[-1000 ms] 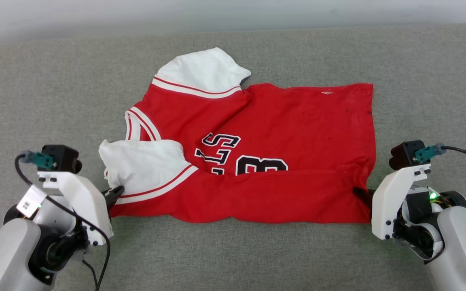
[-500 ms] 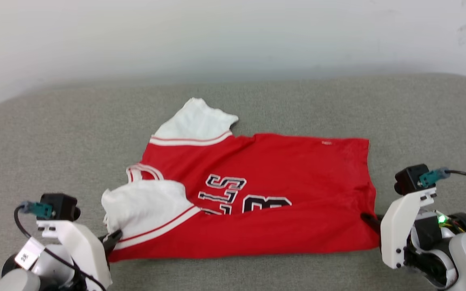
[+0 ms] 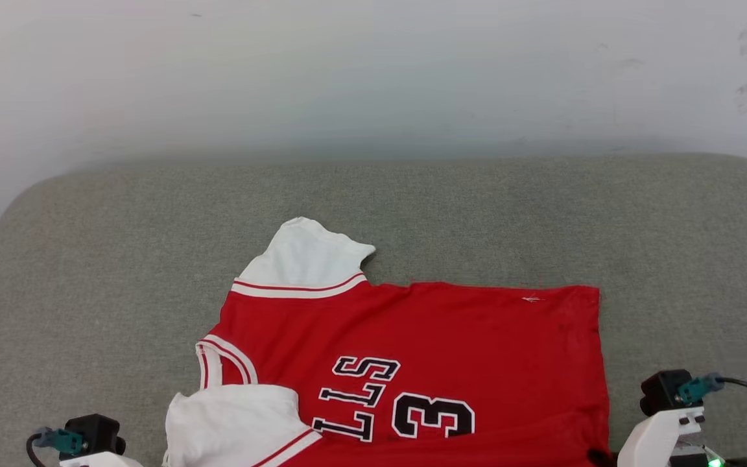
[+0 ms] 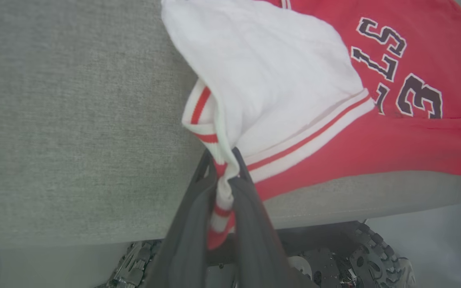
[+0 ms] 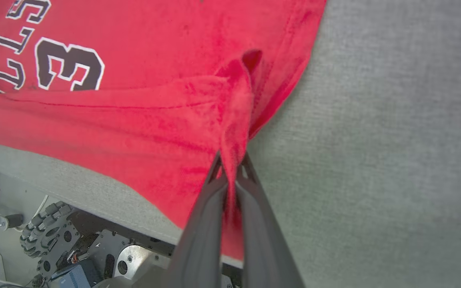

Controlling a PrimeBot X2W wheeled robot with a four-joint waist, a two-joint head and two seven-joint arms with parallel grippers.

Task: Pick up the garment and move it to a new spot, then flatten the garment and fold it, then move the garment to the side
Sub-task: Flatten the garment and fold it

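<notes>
A red knit T-shirt (image 3: 451,337) lies mostly flat on a table (image 3: 120,259) covered in grey woven cloth with rounded corners. It sits in the lower middle of the head view, with the neckline to the frame's left and the straight hem to the right. One white short sleeve (image 3: 305,259), trimmed with a red stripe, points toward the pale wall (image 3: 373,78). Black, white-outlined letters and a "3" show on the chest.

The left wrist view shows my left fingers (image 4: 192,228), long, dark and smooth, pinching the striped trim at the shoulder end of the other white sleeve, which is bunched into a narrow band. The right wrist view shows my right fingers (image 5: 206,224) pressed tight on a gathered ridge of fuzzy red cloth at the hem corner. Both wrist views show the shirt's near edge folded over the bottom of the number, and my metal wheeled base (image 5: 42,240) below the table's edge.
</notes>
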